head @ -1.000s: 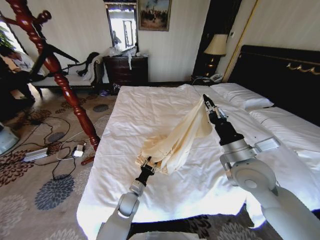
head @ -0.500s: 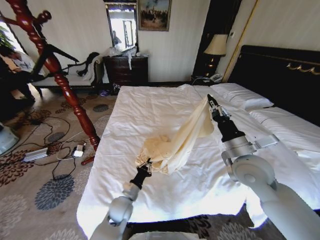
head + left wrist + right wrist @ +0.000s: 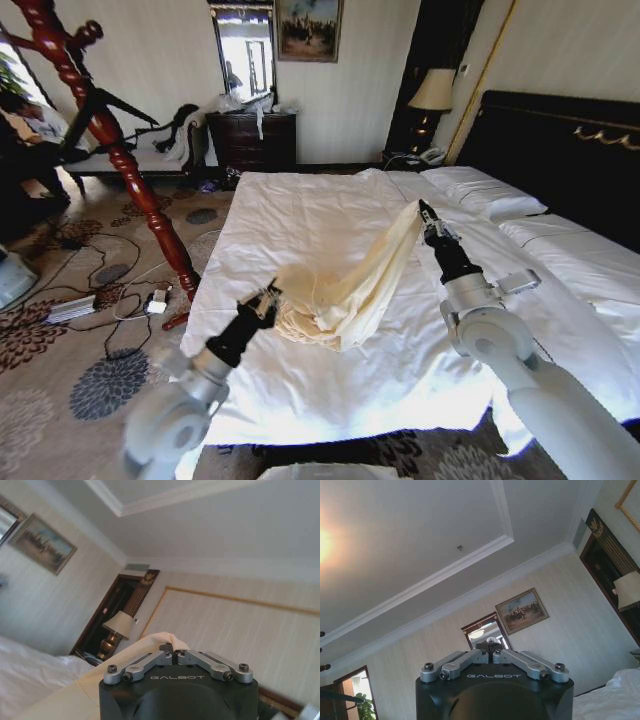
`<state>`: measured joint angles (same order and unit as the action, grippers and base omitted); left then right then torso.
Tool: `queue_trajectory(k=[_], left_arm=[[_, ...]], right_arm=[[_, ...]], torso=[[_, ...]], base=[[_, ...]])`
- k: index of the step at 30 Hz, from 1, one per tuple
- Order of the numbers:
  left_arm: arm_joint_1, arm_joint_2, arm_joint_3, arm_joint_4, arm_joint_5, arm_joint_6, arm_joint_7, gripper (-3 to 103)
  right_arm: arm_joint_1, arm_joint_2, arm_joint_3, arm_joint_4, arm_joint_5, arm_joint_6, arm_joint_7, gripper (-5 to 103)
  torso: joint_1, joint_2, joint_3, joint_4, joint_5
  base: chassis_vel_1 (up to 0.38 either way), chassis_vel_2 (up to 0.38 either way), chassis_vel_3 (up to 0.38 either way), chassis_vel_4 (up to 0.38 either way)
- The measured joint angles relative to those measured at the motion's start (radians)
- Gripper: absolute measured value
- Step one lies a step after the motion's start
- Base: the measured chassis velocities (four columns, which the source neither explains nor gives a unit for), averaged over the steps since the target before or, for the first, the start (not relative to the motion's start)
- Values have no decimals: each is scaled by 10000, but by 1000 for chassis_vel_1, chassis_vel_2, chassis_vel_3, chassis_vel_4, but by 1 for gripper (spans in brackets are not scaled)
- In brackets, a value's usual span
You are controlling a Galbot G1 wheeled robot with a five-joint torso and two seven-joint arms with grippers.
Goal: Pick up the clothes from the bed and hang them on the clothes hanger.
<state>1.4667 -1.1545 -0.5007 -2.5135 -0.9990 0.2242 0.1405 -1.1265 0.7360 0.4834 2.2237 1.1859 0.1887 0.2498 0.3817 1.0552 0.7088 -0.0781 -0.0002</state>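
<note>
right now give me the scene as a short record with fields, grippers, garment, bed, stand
left gripper: shut on the clothes at their lower bunched end, over the bed's left part
right gripper: shut on the clothes at their upper end, raised above the bed
clothes: pale cream garment stretched between both grippers, sagging in the middle
bed: white duvet, pillows by the black headboard
coat stand: red-brown, left of the bed, leaning in view
clothes hanger: black, on the coat stand

Cream-yellow clothes (image 3: 350, 285); white bed (image 3: 300, 215); floral grey carpet (image 3: 90, 385)
</note>
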Motion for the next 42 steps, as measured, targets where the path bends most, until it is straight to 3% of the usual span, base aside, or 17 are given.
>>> queue_trajectory(k=[1, 3, 7, 10, 11, 14, 20, 28, 30, 32, 37, 38, 40, 42], left_arm=[[0, 0, 0, 0, 0, 0, 0, 0], [-6, -145, -166, -9, -1152, 117, -499, 0], [-140, -429, -63, 711, -1287, 167, -1253, 0], [-262, -615, 311, 1968, -644, 439, -2050, 0], [-262, -615, 311, 1968, -644, 439, -2050, 0], [-305, -612, 741, 3394, 605, 818, -2640, 0], [-469, -611, 1105, 4597, 1338, 1616, -3704, 0], [-359, -496, 1076, 4704, 2419, 1931, -3988, -2], [-348, -493, 1005, 4679, 2419, 1868, -4056, 3], [-377, -517, 835, 4532, 2228, 1563, -3962, 10], [-345, -489, 613, 4031, 2119, 939, -3217, 2], [-281, -459, 608, 3860, 2194, 845, -3043, 7], [-194, -424, 609, 3690, 2442, 690, -2860, 12], [-73, -384, 541, 3581, 3834, 132, -2541, 18]], right_arm=[[0, 0, 0, 0, 0, 0, 0, 0], [-67, 10, -8, 0, -19, -9, -8, 0], [-118, 104, -156, -10, -152, -32, -34, 0], [-218, 183, -338, -37, -332, -82, -69, 0], [-218, 183, -338, -37, -332, -82, -69, 0], [-384, 188, -512, -41, -475, -101, -163, 0], [-460, 237, -753, 3, -643, -105, -323, 0], [-452, 292, -957, 142, -780, -61, -489, 0], [-448, 307, -966, 185, -783, -17, -529, 0], [-493, 314, -1032, 254, -793, 12, -623, 0], [-646, 281, -1193, 381, -924, 31, -680, 0], [-661, 282, -1199, 403, -938, 32, -681, 0], [-674, 285, -1197, 424, -941, 33, -681, 0], [-730, 289, -1137, 485, -940, 37, -681, 0]], torso=[[0, 0, 0, 0, 0], [1, -1, 0, 3, -2], [0, 0, -1, 1, 2], [3, -1, 1, 3, -1], [3, -1, 1, 3, -1], [2, -1, 0, -1, 0], [2, -1, 1, 1, 0], [2, -1, 1, 2, 2], [1, -1, 1, 3, 1], [1, -1, 0, 3, 1], [1, -1, 0, 0, 1], [1, -1, 1, 1, 1], [1, -1, 0, 1, 1], [0, 0, 0, 2, 2]], base=[[0, 0, 0, 0], [0, 0, 0, 0], [0, 0, 0, 0], [0, 0, 0, 0], [0, 0, 0, 0], [0, 0, 0, 0], [0, 0, 0, 0], [0, 0, 0, 0], [0, 0, 0, 0], [0, 0, 0, 0], [0, 0, 0, 0], [0, 0, 0, 0], [0, 0, 0, 0], [0, 0, 0, 0]])
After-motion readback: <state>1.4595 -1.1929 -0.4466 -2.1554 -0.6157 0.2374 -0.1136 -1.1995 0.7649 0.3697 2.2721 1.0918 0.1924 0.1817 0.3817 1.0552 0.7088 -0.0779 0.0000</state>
